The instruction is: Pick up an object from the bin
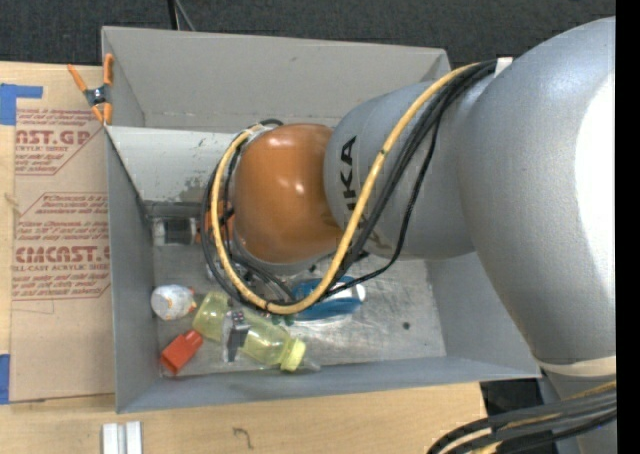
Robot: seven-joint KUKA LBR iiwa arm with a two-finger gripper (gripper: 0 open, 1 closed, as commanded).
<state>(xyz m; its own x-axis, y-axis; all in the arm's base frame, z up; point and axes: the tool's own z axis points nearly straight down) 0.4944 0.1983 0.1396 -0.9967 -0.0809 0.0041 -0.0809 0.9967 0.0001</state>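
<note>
Dark flooring lies beyond the grey metal bin [125, 272]. Its floor is scuffed, and the loose items lie crowded into the near-left corner.

Finding: my arm [520, 192] enters from the view's right. Its orange wrist cover [285, 192] hangs over the bin's middle and hides much beneath it.

The gripper [235, 334] sits directly over a yellow-green translucent bottle-like piece [262, 342] lying on its side. I judge this the intended pick, being the largest item within reach. Whether the gripper is apart, together or clamped I cannot tell, because the cover and cables [225, 242] mask it.

- A red block [180, 351] lies just beside the tool, toward the left wall.
- A whitish rounded item [172, 300] lies near the tool, a little farther back.
- A blue piece [335, 304] lies on the tool's other side, partly under the wrist.
- A small dark cylinder [175, 231] lies well apart, by the sloped wall.

Clearance: the near wall stands close beside the tool and the left wall is near — little lateral room. I judge straight up to be the only free exit, and the close-packed neighbours may be dragged along.
</note>
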